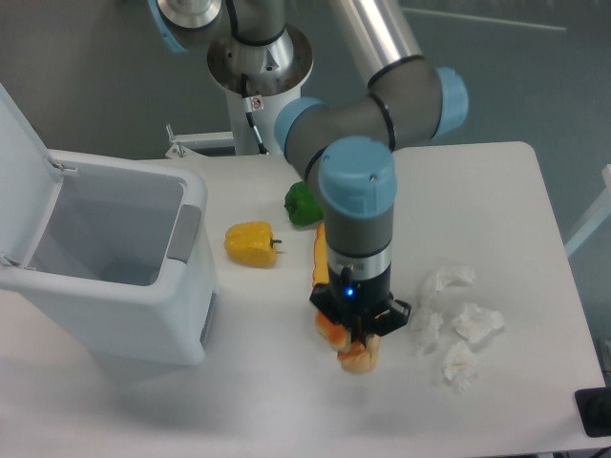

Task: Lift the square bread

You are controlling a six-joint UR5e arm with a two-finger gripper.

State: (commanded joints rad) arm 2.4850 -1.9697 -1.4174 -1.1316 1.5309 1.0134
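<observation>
Square bread (pixel 358 356) hangs clamped between the fingers of the gripper (pixel 359 345), near the middle of the white table (pixel 496 191) and a little toward its near edge; only its yellow-orange lower part shows below the fingers, and whether it is clear of the tabletop cannot be told for certain. The gripper points straight down from the grey and blue arm (pixel 355 205), which reaches in from the far side, and its jaws are closed on the bread. Just left of the held bread a second orange piece (pixel 329 330) peeks out beside the gripper, its shape mostly hidden. A thin orange strip (pixel 320 256) shows behind the wrist, largely covered by the arm. Farther back lies a green pepper (pixel 302 204), partly hidden by the arm, and to its left, apart from it, a yellow pepper (pixel 252 243) lies on the table. A white bin (pixel 105 286) with its lid raised stands at the left. Crumpled white tissues (pixel 452 322) lie to the right of the gripper, near but not touching it.
</observation>
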